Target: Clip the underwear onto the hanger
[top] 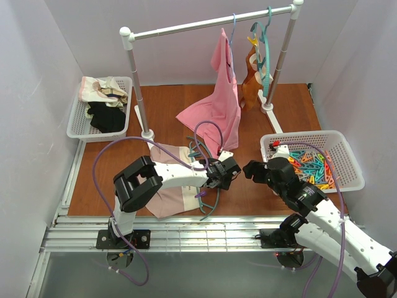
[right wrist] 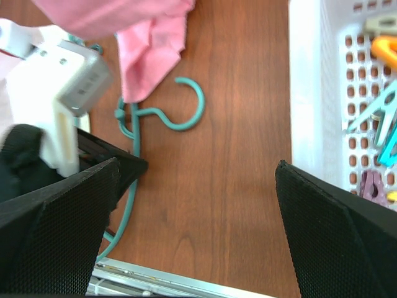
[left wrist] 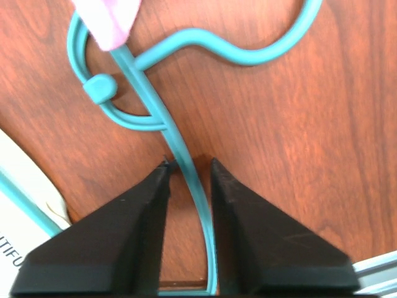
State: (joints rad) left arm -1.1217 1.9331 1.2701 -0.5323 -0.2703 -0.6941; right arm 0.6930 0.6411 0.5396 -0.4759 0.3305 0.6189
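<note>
Left arm [top: 167, 177]: white tubular links joined by chunky black joint housings.
Right arm [top: 322, 217]: the same build, with white links and black blocks at the joints.
Base plates [top: 122, 238]: flat and black, one under each arm.
Cables [top: 99, 161]: thin and purple, looping loosely away from each arm.
Left gripper [left wrist: 189, 164]: two matte black wedge-shaped fingers [left wrist: 124, 236] with smooth faces, tapering to blunt tips.
Left wrist housing [right wrist: 68, 93]: a white box with a grey face plate and rounded corners.
Right gripper [right wrist: 195, 164]: black pointed fingers [right wrist: 335, 230] covered in a fine woven-looking grid texture.
</note>
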